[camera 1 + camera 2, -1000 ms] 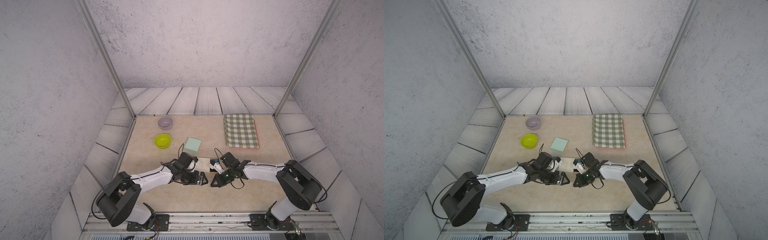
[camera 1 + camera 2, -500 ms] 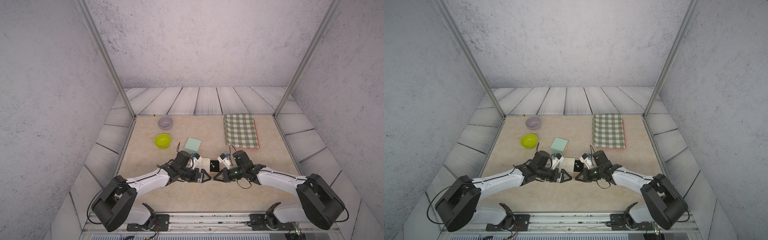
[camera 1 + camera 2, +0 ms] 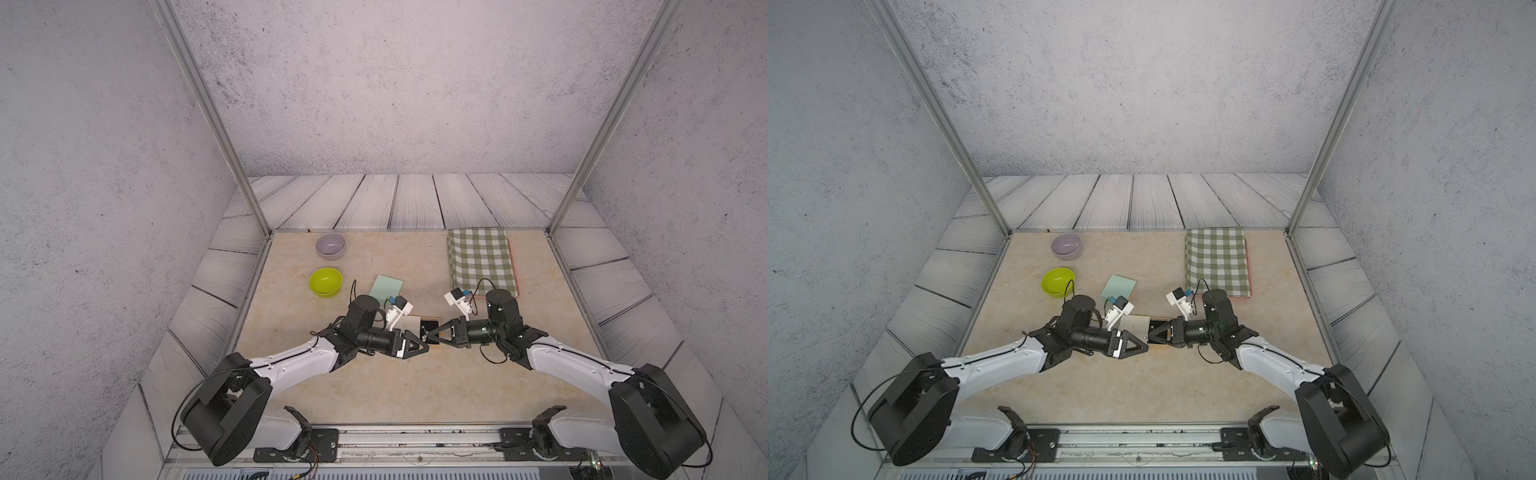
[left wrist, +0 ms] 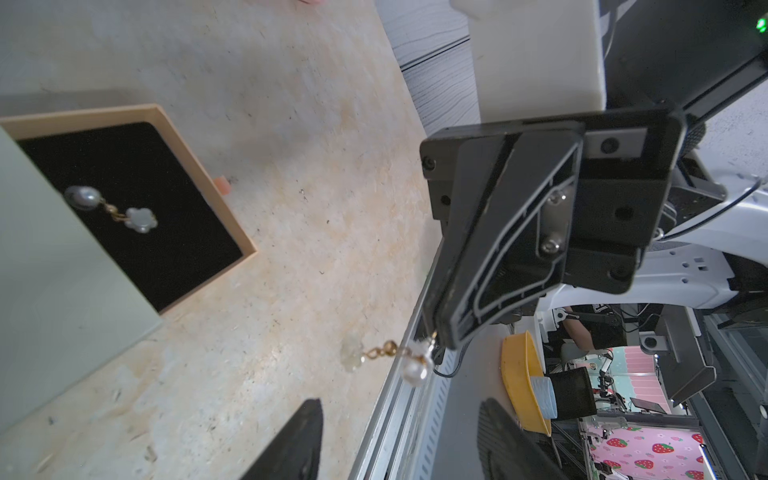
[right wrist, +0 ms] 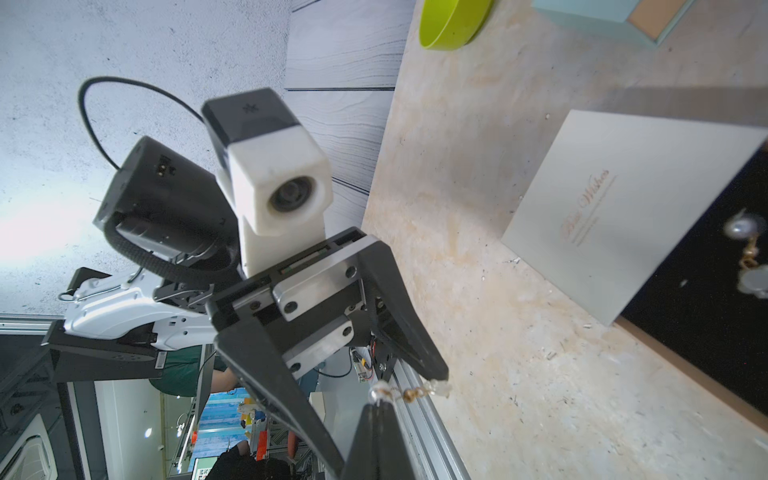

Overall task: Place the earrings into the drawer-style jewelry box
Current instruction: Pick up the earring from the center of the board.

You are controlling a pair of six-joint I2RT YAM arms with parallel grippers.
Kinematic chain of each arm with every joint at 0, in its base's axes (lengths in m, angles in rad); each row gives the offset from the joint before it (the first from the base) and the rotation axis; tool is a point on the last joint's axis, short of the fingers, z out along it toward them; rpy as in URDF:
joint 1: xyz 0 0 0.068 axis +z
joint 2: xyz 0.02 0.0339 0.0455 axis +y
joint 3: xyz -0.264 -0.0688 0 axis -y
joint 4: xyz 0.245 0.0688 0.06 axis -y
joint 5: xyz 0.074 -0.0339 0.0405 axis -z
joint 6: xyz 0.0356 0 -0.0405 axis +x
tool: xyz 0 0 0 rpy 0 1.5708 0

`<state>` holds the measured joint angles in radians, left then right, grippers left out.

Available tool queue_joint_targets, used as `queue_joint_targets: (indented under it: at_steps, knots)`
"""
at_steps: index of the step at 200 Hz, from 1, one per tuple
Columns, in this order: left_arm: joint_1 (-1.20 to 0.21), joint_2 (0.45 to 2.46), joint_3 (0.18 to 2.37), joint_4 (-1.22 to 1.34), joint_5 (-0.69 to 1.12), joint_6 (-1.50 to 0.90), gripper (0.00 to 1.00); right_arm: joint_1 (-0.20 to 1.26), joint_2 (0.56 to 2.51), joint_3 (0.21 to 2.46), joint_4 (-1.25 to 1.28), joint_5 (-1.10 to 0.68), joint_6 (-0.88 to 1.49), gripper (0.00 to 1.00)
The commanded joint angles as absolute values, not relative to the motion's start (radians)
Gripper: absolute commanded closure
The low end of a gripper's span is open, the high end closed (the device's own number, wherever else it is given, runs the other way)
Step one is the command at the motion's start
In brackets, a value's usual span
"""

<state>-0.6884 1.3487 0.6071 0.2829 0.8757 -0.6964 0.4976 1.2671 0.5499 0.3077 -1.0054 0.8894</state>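
Both arms have swung since a second ago: the right arm is now reaching in from farther out, and the left gripper (image 3: 426, 345) and right gripper (image 3: 429, 333) are meeting tip to tip at the near edge of the jewelry box (image 3: 414, 322). The left jaws are standing apart, narrower than before, and are gripping nothing. The right jaws are pressed closed on the held earring (image 4: 388, 353).

That earring is showing a round pearl, a short gold link and a pale flower-shaped piece, the flower blurred. The second earring (image 4: 112, 210), of the same make, is lying flat on the black lining of the drawer (image 4: 199, 166), which is pulled out of the pale sleeve (image 5: 623, 199) with gold script.

The table (image 3: 374, 386) is showing a beige marbled top, bordered by grey plank-printed panels, rough grey walls and aluminium posts. On it are sitting a green bowl (image 3: 325, 281), a lilac bowl (image 3: 331, 244), a mint box (image 3: 386, 286) and a checked cloth (image 3: 480, 262).

The held earring's long axis is running from the right gripper's tip toward one left finger (image 5: 419, 349), pearl end by the right tip, flower end appearing to touch that finger. The second earring is lying with its pearl toward the sleeve.
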Motion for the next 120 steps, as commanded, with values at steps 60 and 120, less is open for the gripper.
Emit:
queue_joint_targets:
  at_steps: [60,120]
  knots:
    - [-0.635,1.327,0.660,0.315,0.913,-0.685,0.60,0.491,1.261,0.569,0.323,-1.060,0.906,1.00]
    - [-0.637,1.337,0.617,0.406,0.956,-0.774,0.63,0.492,1.269,0.584,0.316,-1.064,0.907,1.00]
